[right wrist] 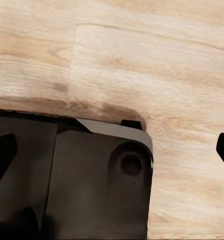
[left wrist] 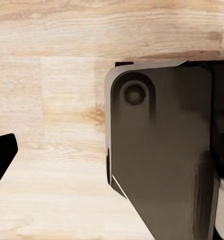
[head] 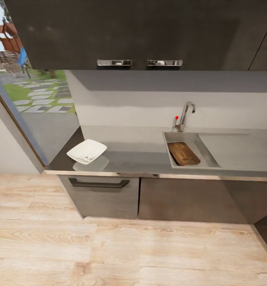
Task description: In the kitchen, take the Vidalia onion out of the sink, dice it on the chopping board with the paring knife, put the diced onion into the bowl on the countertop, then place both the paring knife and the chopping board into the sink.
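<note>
- Ahead, the rectangular dark-brown wooden chopping board (head: 183, 153) lies inside the grey steel sink (head: 206, 150), below its chrome tap (head: 185, 115).
- Well apart, at the glossy grey countertop (head: 141, 157)'s left end, sits the shallow white squarish bowl (head: 87, 151) holding pale pieces.
- My wrist cameras face pale wooden floor (left wrist: 52, 100); I cannot tell either claw's state.

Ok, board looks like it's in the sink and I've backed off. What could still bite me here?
1. The chopping board lies in the sink, but I can't make out the paring knife, so that step may be unfinished.
2. The bowl sits near the countertop corner; approaching there could knock it.
3. Both wrist cameras face the wooden floor, giving no close check of the basin.
</note>
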{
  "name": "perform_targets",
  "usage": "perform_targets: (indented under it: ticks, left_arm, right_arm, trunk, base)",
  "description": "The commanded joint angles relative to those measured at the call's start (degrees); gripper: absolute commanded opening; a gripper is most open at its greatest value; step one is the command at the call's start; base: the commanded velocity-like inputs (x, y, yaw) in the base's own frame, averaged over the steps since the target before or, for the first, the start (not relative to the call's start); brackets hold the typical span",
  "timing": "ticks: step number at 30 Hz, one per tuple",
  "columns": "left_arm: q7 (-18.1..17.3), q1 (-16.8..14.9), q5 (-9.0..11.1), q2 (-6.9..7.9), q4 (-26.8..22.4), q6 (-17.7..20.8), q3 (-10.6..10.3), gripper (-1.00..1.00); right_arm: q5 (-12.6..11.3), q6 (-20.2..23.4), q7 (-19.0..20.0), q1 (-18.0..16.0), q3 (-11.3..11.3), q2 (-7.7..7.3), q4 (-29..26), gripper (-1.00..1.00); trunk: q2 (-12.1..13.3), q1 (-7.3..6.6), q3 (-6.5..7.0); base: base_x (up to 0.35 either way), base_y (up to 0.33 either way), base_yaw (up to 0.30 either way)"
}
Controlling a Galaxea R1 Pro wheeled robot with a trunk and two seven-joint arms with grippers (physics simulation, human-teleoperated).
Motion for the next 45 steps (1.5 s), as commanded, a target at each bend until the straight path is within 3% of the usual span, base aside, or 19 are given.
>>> perform_targets:
  ticks: [1, 16, 22, 27, 33, 41, 45]
  left_arm:
    - [0.16, -0.01, 0.52, 0.08, -0.04, -0.10, -0.38, 1.00]
    - [2.13, -0.02, 0.49, -0.15, 1.16, 0.00, -0.45, 1.00]
    - [2.08, -0.02, 0.57, -1.29, 9.76, 0.03, -0.55, 1.00]
    - [2.02, -0.02, 0.56, -1.39, 15.88, 0.04, -0.68, 1.00]
    - [1.99, -0.02, 0.52, -1.33, 27.42, 0.08, -0.75, 1.00]
    - [2.00, -0.02, 0.44, -1.33, 28.69, 0.05, -0.74, 1.00]
    - [1.99, -0.02, 0.45, -1.33, 28.70, 0.04, -0.74, 1.00]
  right_arm:
    - [-0.24, -0.06, -0.30, 0.51, 0.51, 0.04, 0.02, 1.00]
    - [-0.32, 0.38, -0.60, 1.06, 0.42, -0.03, -0.03, 1.00]
    - [-0.58, 4.29, -0.85, 1.07, 0.29, -0.85, 0.16, 1.00]
    - [-3.83, 11.01, -0.53, 2.17, 0.30, -2.42, 0.20, 1.00]
    - [-4.89, 12.34, -0.56, 2.42, 0.25, -3.10, 0.20, 1.00]
    - [-5.07, 12.36, -0.56, 2.50, 0.25, -3.11, 0.20, 1.00]
    - [-6.41, 12.36, -0.48, 2.54, 0.27, -3.11, 0.20, 1.00]
  trunk:
    - [-0.09, 0.04, 0.01]
    - [-0.09, 0.04, 1.29]
    - [-0.09, 0.04, 1.85]
    - [-0.09, 0.04, 2.31]
    - [-0.09, 0.04, 2.87]
    - [-0.09, 0.04, 3.62]
    - [-0.09, 0.04, 3.99]
  base:
    - [0.000, 0.000, 0.000]
    - [0.000, 0.000, 0.000]
    - [0.000, 0.000, 0.000]
    - [0.000, 0.000, 0.000]
    - [0.000, 0.000, 0.000]
    - [0.000, 0.000, 0.000]
    - [0.000, 0.000, 0.000]
